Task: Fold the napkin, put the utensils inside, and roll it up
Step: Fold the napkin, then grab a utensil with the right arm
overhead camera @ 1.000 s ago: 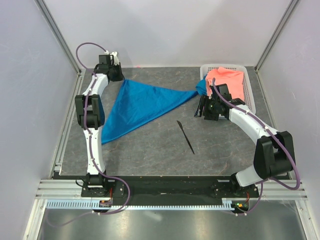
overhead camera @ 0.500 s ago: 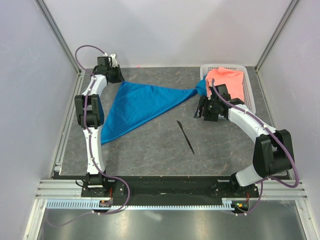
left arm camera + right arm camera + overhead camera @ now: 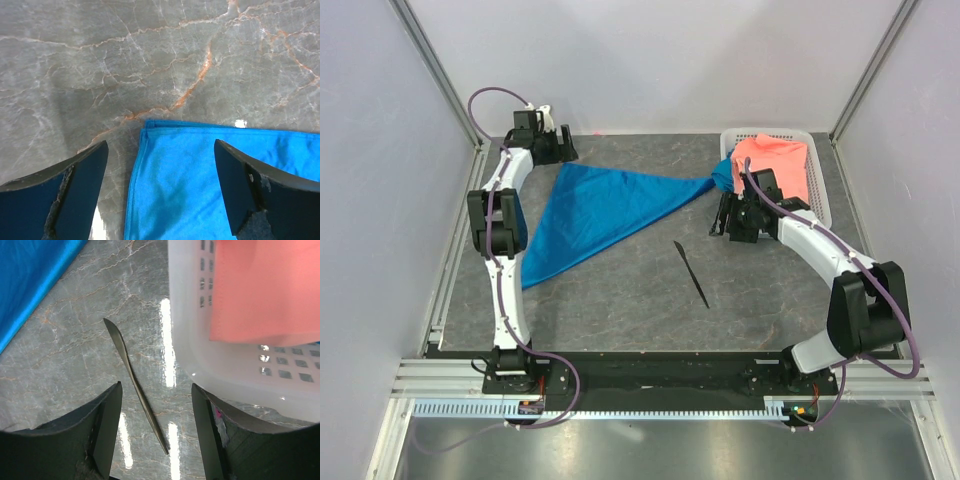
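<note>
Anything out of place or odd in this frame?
Nothing spilled or damaged. The pink cloth lies in the basket, with a blue scrap peeking from beneath it over the rim toward the napkin. The knife lies on the table, apart from the napkin.

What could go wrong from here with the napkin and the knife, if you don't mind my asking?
The left gripper is open over what seems a layered corner of the napkin; it might pinch only one layer and undo the fold. The knife lies flat on the hard table, so the open right gripper could slip off it. That gripper is close to the basket and might knock it.
</note>
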